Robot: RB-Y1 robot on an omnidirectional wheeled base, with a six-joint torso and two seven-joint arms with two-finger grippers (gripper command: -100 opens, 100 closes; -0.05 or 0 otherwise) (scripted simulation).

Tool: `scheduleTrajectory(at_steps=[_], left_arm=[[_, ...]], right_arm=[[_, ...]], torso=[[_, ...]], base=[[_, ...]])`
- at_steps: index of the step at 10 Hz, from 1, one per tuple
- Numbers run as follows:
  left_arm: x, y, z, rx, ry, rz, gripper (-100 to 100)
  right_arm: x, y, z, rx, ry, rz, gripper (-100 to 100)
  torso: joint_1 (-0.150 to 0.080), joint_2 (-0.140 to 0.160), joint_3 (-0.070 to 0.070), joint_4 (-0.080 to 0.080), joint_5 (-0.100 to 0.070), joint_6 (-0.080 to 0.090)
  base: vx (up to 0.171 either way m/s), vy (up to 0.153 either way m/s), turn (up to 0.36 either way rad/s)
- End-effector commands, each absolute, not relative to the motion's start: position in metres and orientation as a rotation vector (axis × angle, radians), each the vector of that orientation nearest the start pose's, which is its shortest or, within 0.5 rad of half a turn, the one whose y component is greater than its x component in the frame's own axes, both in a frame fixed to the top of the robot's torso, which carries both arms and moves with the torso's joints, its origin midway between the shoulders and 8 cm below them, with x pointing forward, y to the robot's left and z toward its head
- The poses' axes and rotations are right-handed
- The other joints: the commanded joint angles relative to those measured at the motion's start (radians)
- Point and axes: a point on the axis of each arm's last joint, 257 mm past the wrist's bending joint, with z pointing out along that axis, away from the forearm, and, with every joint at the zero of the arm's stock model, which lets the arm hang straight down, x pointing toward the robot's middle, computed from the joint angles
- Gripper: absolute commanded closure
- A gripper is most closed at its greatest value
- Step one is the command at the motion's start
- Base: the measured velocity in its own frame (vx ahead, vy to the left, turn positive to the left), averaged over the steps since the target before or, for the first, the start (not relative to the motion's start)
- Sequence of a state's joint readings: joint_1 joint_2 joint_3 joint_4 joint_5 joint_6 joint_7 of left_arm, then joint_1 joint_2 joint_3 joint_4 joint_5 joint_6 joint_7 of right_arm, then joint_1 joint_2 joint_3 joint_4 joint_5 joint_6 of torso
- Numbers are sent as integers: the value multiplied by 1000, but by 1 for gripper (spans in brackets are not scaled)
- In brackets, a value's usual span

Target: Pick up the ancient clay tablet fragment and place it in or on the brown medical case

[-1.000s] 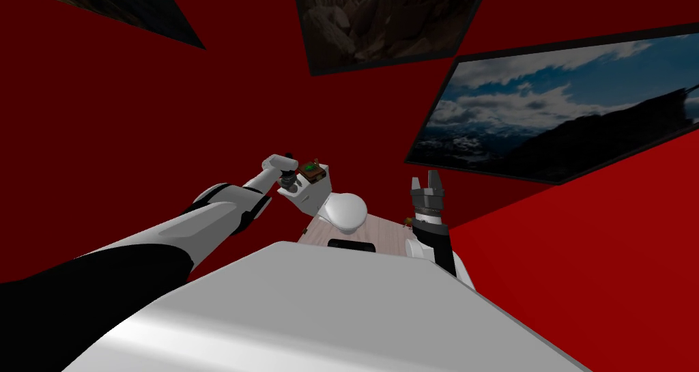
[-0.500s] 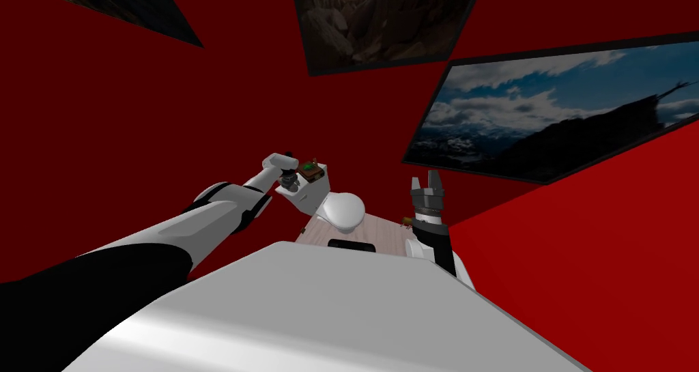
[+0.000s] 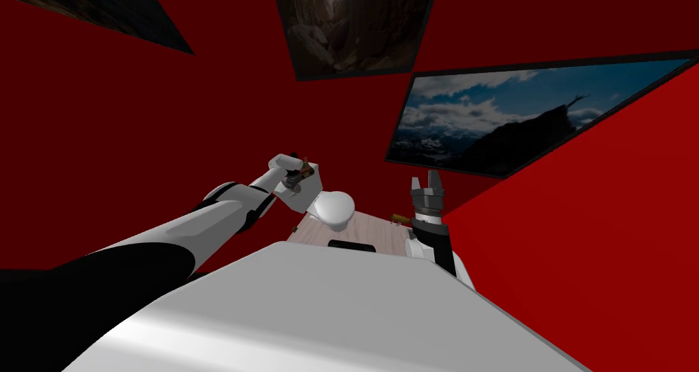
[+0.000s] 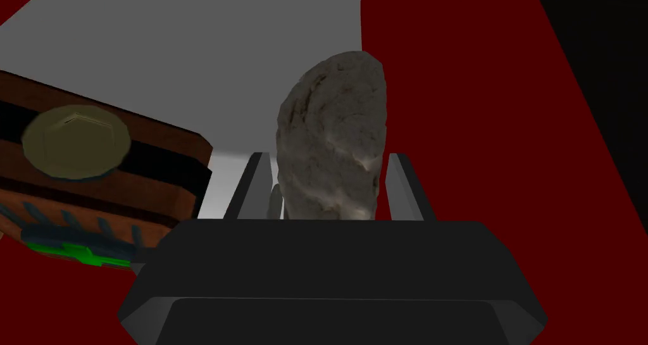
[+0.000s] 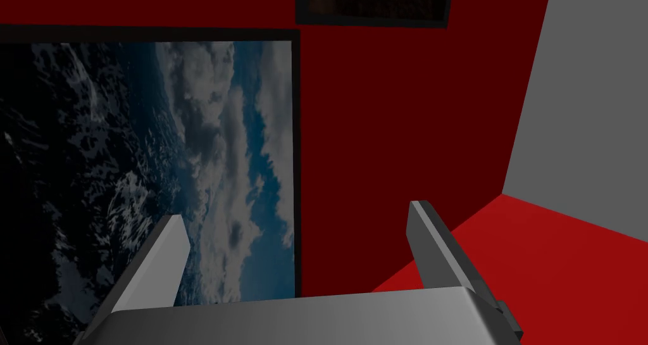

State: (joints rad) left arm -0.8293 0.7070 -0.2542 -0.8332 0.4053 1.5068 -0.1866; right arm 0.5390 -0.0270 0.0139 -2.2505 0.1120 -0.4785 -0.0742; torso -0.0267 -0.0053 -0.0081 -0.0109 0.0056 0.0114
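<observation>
Head view had swung: my own turn; left gripper (image 4: 329, 164) clamped tablet fragment (image 4: 332, 138), wrist-frame centre; brown case (image 4: 107, 183) lay lower left, beside, not beneath; right gripper (image 5: 296, 209) gaped, idle.

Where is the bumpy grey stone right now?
In the left wrist view, the grey stone is held in the left gripper, just beside the brown case.

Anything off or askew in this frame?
Nothing spilled or damaged. One oddity: the brown case sits on the tank of a toilet. Left tool holds the grey fragment beside the case; right tool is open, holding nothing.
</observation>
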Motion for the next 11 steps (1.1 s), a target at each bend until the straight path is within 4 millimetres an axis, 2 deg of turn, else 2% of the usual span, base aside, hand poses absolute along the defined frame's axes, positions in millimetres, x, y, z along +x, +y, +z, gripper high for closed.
scheduleTrajectory(at_steps=[1, 4, 8, 10, 11], left_arm=[[503, 480, -271, -1785, 2128, 310, 100], [507, 485, -257, -1713, 2145, 377, 100], [514, 512, -217, -1575, 2133, 536, 100], [519, 529, -191, -1508, 2100, 606, 100], [524, 537, -175, -1474, 2070, 619, 100]], right_arm=[[353, -266, -8, 670, 743, 1281, 0], [353, -266, -8, 670, 743, 1281, 0], [353, -266, -8, 670, 743, 1281, 0], [353, -266, -8, 670, 743, 1281, 0], [353, -266, -8, 670, 743, 1281, 0]], torso=[[0, 0, 0, 0, 0, 0], [5, 3, 2, 1, 0, -1], [3, 0, 1, 1, -2, -1], [8, 1, 1, 1, -1, -2], [12, 1, 1, 2, -1, -2]], base=[[-39, -236, -60], [-60, -201, -46], [-15, -211, -41], [-9, -101, -28], [43, 29, -41]])
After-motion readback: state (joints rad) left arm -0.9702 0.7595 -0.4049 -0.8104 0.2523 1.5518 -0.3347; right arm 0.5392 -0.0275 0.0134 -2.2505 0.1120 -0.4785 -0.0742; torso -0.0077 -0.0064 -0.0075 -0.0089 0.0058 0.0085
